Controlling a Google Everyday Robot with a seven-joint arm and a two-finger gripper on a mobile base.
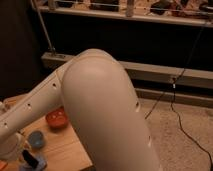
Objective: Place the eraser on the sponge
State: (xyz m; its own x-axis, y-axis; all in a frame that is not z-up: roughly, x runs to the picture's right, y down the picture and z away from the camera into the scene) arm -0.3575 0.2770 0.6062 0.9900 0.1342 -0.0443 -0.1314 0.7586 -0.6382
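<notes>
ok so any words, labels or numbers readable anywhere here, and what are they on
None can be read.
The arm, red bowl, blue cup, eraser and sponge show no print.
The things on the top shelf are too blurred to tell.
The hand is at the lower left edge, beside the sponge.

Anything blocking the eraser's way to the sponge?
Nothing visible. The eraser already seems to stand on the sponge, at the picture's bottom left. The end effector is beside it at the frame's edge; the cup and bowl sit farther back.
</notes>
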